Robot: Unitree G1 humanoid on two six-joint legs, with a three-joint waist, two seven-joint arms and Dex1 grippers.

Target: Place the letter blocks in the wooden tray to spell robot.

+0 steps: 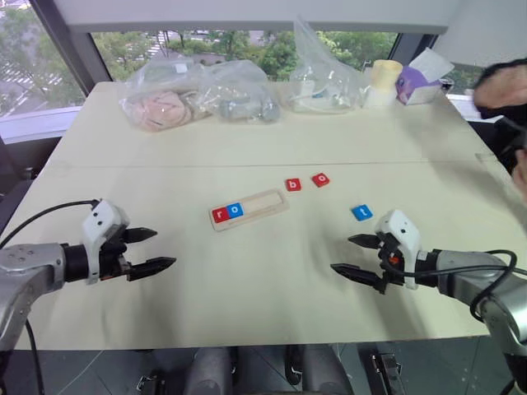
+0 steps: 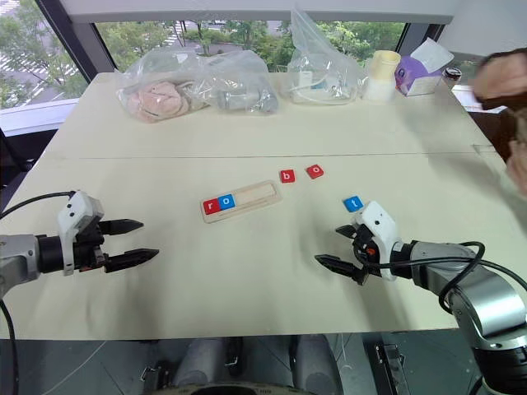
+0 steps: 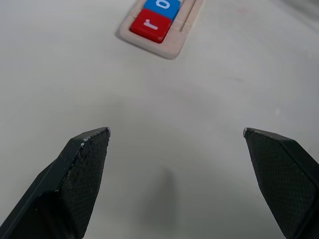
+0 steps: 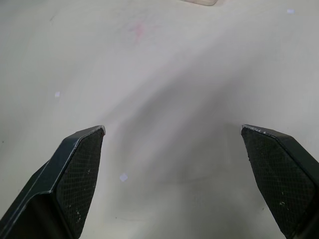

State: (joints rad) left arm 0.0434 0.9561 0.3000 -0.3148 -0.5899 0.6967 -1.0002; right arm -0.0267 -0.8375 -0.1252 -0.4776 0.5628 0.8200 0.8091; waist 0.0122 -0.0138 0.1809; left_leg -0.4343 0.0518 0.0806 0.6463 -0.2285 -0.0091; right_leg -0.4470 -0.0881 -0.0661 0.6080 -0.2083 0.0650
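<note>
Tiles and tray on the pale table (image 1: 272,280), as you see them from the head camera. Your wooden tray (image 1: 262,202) lies slightly askew near the table's middle. Its groove holds the red r block (image 1: 220,214) at the left end, with the blue o block (image 1: 235,209) touching it on the right; the remainder of the groove is bare. Beyond the tray's right end lie the red b block (image 1: 293,184) and, just beside it, the red o block (image 1: 320,179), both loose on the table. The blue t block (image 1: 361,212) lies apart to the right, near your right gripper (image 1: 356,257).

Your left gripper (image 1: 150,251) hovers over the table near its left front, fingers spread wide and holding nothing; the left wrist view looks between them toward the tray's r end. Your right gripper likewise stands fully spread and empty over bare table.

At the far edge you can note clear plastic bags (image 1: 198,95), a cup (image 1: 384,81) and a tissue box (image 1: 422,82). A person's hand (image 1: 502,86) shows at the right edge.
</note>
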